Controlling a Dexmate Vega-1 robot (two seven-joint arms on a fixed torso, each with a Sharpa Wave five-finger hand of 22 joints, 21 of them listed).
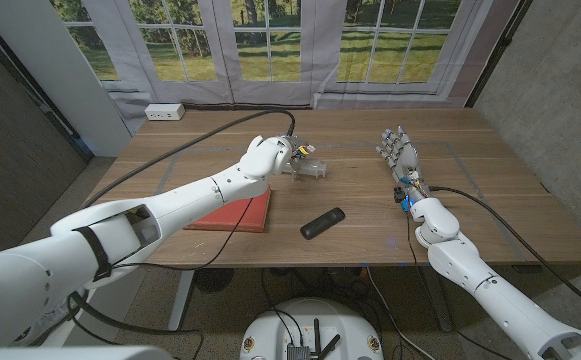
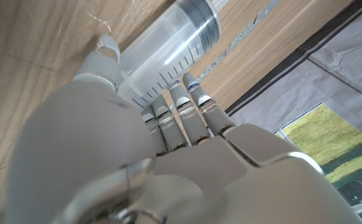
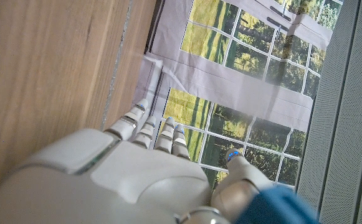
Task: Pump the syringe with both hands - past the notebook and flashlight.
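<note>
Left hand (image 1: 268,157) fingers (image 2: 190,109) curl over the clear barrel of the syringe (image 1: 306,168), fingertips touching its graduated side in the left wrist view, thumb on the near side of the barrel; looks like a grip on the syringe, though whether the barrel is lifted or lying on the tabletop (image 1: 490,210) can't be told. Dark plunger seal shows inside the barrel, near the far end away from the palm. In the head view the syringe sticks out from the hand toward the middle of the tabletop, just past the fingers. Right hand (image 1: 398,152) hovers level above the right side of the tabletop, well apart from the syringe, fingers (image 3: 144,127) straight and slightly spread, holding nothing; the right wrist view shows them reaching out over wood with the windows (image 3: 243,56) behind. Red notebook (image 1: 232,212) lies under the left forearm, nearer the robot than the syringe. Black flashlight (image 1: 322,223) lies at an angle just right of the notebook, between the two arms, apart from both hands. White power strip (image 1: 165,112) sits at the far left corner of the tabletop. Black cables run along both arms.
</note>
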